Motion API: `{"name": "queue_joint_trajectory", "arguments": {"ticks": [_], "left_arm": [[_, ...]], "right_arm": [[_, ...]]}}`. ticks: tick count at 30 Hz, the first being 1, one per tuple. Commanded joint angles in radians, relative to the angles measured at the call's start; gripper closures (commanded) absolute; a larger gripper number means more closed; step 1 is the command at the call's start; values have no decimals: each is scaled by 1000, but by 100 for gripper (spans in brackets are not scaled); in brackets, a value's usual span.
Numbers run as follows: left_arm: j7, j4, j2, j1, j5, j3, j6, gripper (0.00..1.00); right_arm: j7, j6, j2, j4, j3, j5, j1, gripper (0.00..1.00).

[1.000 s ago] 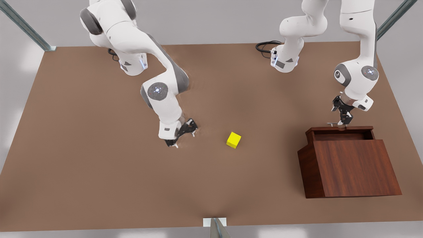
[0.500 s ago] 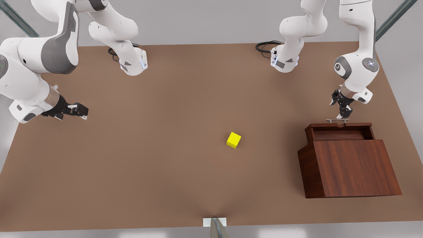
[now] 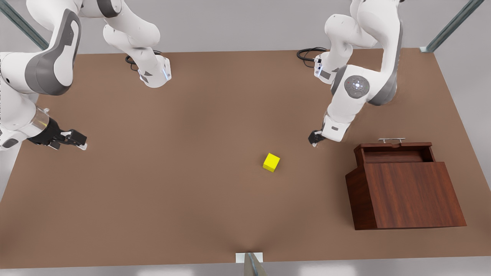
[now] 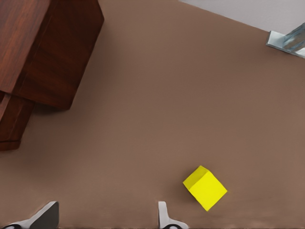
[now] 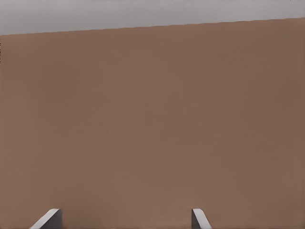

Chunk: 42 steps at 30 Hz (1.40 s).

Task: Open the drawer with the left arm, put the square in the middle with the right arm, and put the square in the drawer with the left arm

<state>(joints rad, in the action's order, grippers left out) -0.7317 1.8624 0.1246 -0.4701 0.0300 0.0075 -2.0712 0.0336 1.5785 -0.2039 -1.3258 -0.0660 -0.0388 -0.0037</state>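
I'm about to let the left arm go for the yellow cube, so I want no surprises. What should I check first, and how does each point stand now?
1. Drawer pulled out, tray open from above: ok.
2. Square lying free on the table, apart from the wooden box: ok.
3. Left gripper open and empty, fingertips spread: ok.
4. Left gripper lined up over the square: not ok, it hangs between the square and the drawer, off to the cube's side.
5. Right gripper open and waiting at the front view's left edge, far from the square: ok.
6. Room in the tray for the square: cannot tell.
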Motion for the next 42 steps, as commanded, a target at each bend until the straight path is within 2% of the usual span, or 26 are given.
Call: {"name": "queue_joint_trajectory", "arguments": {"ticks": [1,3,5,7,10,17,42], "left_arm": [[-3,-64,45,-15,-2,-30,31,0],[-5,-328,237,-18,-7,-126,194,0],[0,-376,316,-22,-4,-193,181,0],[92,-483,425,-32,4,-195,187,0],[348,-483,461,-30,59,-187,174,0],[377,-471,572,-28,195,-178,91,0],[383,-459,699,-45,196,-179,45,0]], "right_arm": [[0,0,0,0,0,0,-1,0],[0,14,-2,4,2,0,10,0],[2,15,3,4,2,16,8,0],[0,17,0,2,2,16,5,0],[2,17,-3,2,2,16,2,0],[-1,54,0,4,-1,36,-5,0],[-1,72,-29,2,2,39,8,0]]}}
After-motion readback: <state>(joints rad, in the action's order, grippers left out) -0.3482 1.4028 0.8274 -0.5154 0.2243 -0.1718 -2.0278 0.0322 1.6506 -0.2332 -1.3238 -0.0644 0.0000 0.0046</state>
